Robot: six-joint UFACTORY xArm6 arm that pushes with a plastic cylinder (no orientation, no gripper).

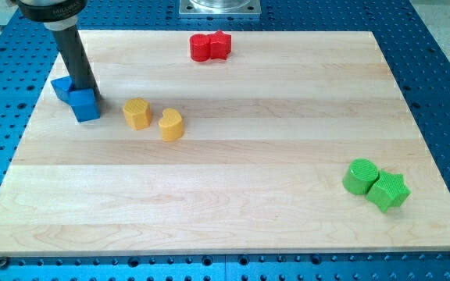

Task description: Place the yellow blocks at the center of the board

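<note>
Light wooden board [233,156] lies on a blue perforated table [444,78], grain running L–R across the view.

My tip [94,98] sits at the view's upper left, at the bottom of a straight dark rod [75,55] that comes down from a black round mount at the top-left corner. Tip is right against the blue blocks, at their right edge. No jaws on this rig, so nothing is clenched or grasped; rod is moving beside the blocks.

Blue blocks [76,97]: two pieces packed together near the board's left edge. Front one looks like a cube; rear one is partly hidden by the rod, shape unclear, poss. a flat triangle or wedge.

Yellow hexagon-ish block [137,113]: just right of the blue pair, small gap between them, not touching the tip.

Yellow heart-shaped block [171,125]: just right of and slightly below the first yellow, close but apart. Both yellows lie left of the board's centre and a bit above it.

Red blocks [210,46]: two pieces touching, near the top edge, approx. mid-width. Shapes hard to make out; one seems rounded, the other notched.

Green cylinder block [359,176] and green star-shaped block [388,191]: touching, at the view's lower right, star to the right and slightly lower.

Grey metal plate [220,8] shows beyond the top edge of the board.
</note>
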